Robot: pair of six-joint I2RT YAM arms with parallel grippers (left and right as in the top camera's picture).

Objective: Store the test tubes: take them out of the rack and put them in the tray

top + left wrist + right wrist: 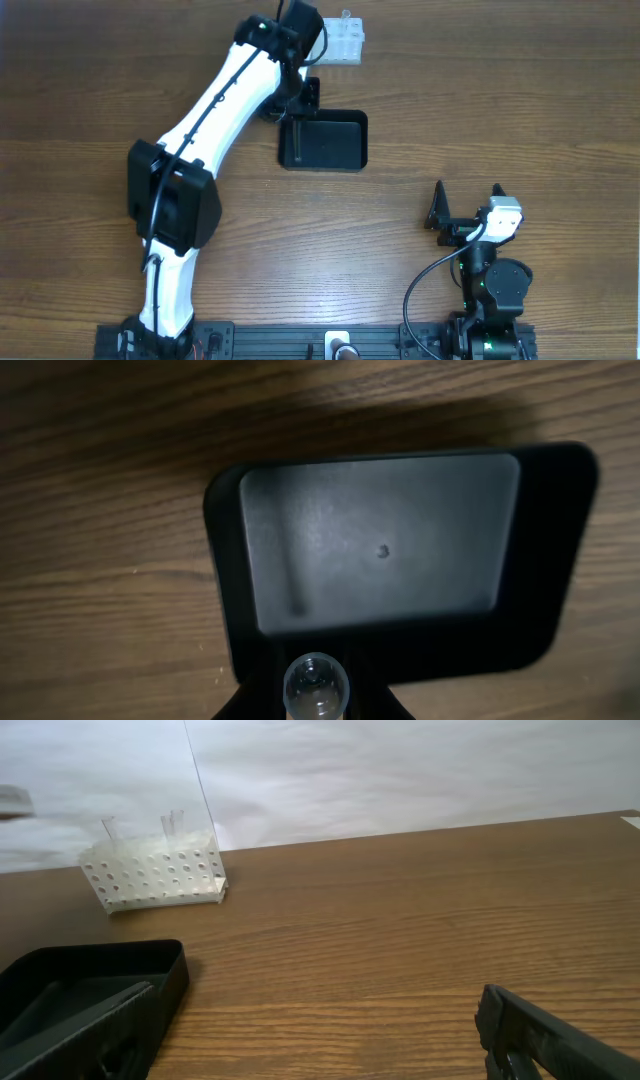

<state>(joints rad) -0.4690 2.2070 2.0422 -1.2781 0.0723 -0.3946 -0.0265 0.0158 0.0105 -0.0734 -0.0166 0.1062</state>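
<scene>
Holding test tube point(316, 682) over tray point(548, 560), left gripper point(316, 712) clamped; right gripper point(320, 1042) wide.

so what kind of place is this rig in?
Probably a robot test bench staged as a lab task, not a real lab: wood-grain table, clear test tube rack, black tray, white backdrop. The left hand holds a test tube at the tray's edge.
</scene>
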